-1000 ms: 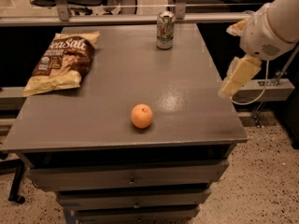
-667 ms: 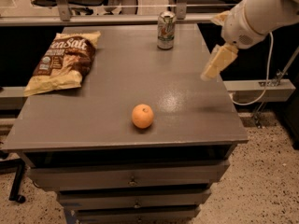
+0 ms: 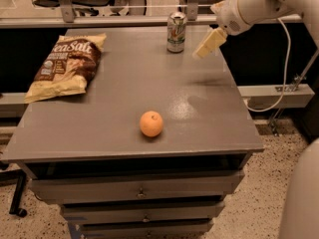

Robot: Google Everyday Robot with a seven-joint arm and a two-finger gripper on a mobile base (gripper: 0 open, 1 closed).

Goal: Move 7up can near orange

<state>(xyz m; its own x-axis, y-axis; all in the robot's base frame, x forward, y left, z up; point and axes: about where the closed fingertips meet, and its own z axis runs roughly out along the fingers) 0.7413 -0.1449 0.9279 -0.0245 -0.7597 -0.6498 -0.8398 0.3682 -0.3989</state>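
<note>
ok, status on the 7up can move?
Gripper just right of 7up can, no contact. Can upright at far edge, orange near front. Nothing between them; chip bag off left.

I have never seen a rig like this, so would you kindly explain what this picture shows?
One camera looks down on a grey drawer cabinet. The white arm at the upper right belongs to a mobile robot. Its cream pincer hangs in the air just right of the 7up can at the back edge, not touching it and holding nothing. An orange sits near the front, and a Sea Salt chip bag lies at the left.
</note>
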